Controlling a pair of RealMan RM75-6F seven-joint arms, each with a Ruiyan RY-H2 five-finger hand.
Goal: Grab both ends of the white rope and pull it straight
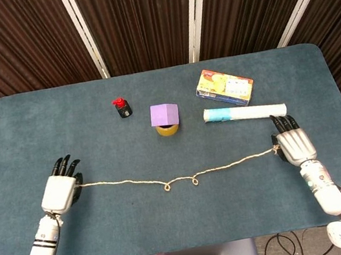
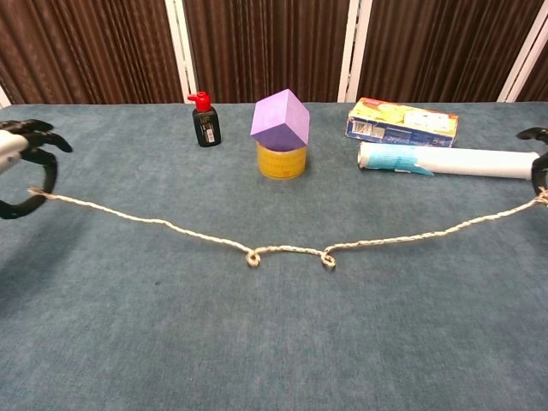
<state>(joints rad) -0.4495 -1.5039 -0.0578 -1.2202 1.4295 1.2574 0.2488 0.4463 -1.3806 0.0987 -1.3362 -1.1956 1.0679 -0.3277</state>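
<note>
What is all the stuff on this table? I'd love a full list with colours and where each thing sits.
rope: one, white, stretched across the near half of the table, two small loops near its middle
small bottle: one, black with red cap, far left of centre
block: one, purple, on top of the tape roll
tape roll: one, yellow, centre
box: one, yellow, far right
rolled sheet: one, white, lying in front of the box
table: one, blue-grey cover
left hand: holds the rope's left end
right hand: holds the rope's right end
</note>
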